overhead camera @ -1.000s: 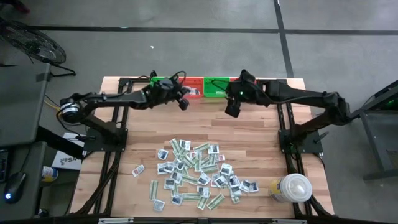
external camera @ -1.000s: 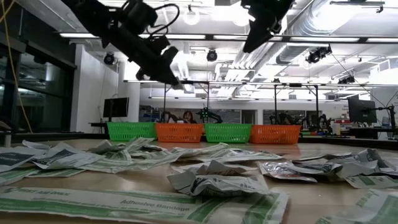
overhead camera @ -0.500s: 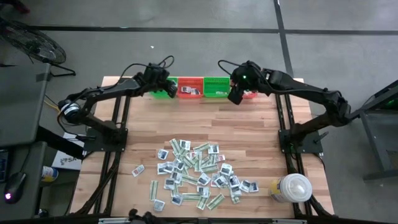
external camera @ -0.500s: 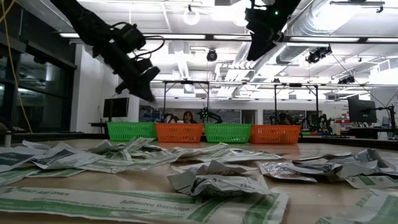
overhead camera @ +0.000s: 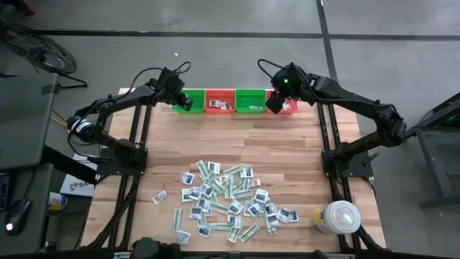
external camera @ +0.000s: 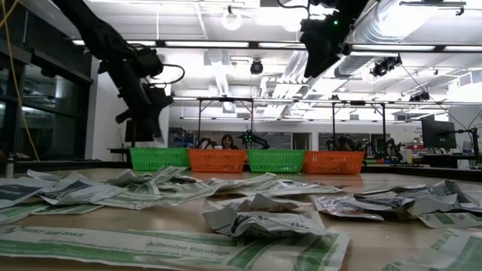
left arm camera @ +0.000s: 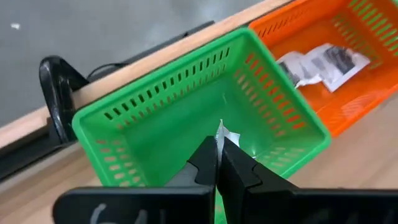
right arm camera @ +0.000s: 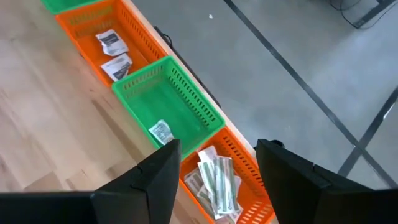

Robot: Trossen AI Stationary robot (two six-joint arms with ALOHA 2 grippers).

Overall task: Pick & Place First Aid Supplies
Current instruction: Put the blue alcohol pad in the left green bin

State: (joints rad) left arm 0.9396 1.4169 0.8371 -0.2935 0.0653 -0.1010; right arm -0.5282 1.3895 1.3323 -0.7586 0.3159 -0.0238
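— Green basket (left arm camera: 205, 118) sits right under the left hand (left arm camera: 219, 149); its fingers are pinched tight on a small white packet (left arm camera: 224, 134), edge up between the tips.

— So the packet is directly above its drop spot?

— Yes, I'd judge letting go is all that's left. Seen from above, that hand (overhead camera: 181, 101) is at about eleven o'clock on the counter (overhead camera: 287, 144), over the far-left basket.

— And the right hand?

— Half open and empty (right arm camera: 217, 165), over the orange basket (right arm camera: 224, 177) at roughly one o'clock, where some strips already lie.

— The rest of the supplies?

— A loose pile of packets (overhead camera: 226, 200) near six o'clock, well apart from both hands, about equally far from each. Strips point every way, with no shared long axis.

— Surface?

— Pale wood planks; grey floor all round, a lit workshop beyond.
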